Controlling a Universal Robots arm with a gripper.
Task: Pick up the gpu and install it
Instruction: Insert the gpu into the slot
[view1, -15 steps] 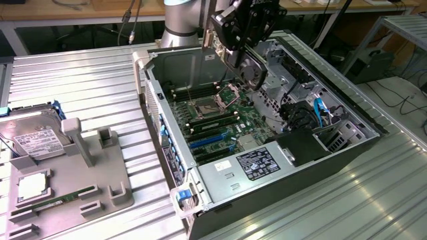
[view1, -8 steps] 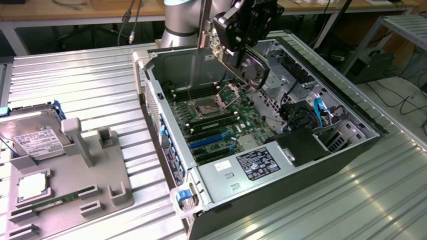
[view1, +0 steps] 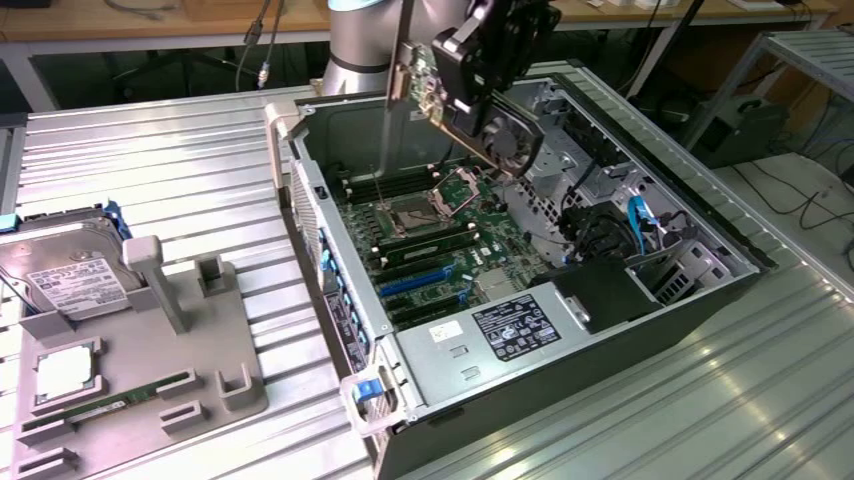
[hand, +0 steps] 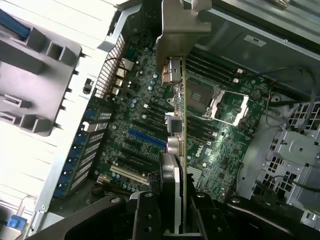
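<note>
My gripper (view1: 497, 45) is shut on the gpu (view1: 478, 112), a green card with a black fan shroud, and holds it in the air, tilted, above the far end of the open computer case (view1: 334, 330). Its silver end bracket (view1: 398, 72) points toward the exterior view's left. In the wrist view the gpu (hand: 182, 130) appears edge-on between my fingers (hand: 146, 215), its bracket (hand: 176, 30) at the far end. Below it lies the motherboard (hand: 135, 115) with its blue slots (hand: 147, 140); these blue slots (view1: 420, 282) stand bare in the exterior view.
The case holds a CPU socket (view1: 447, 190), a labelled power supply (view1: 514, 325) and blue cables (view1: 641, 220) by the drive cage. At the exterior view's left, a grey fixture (view1: 174, 340) carries a hard drive (view1: 74, 280), a CPU (view1: 64, 372) and a RAM stick (view1: 107, 405).
</note>
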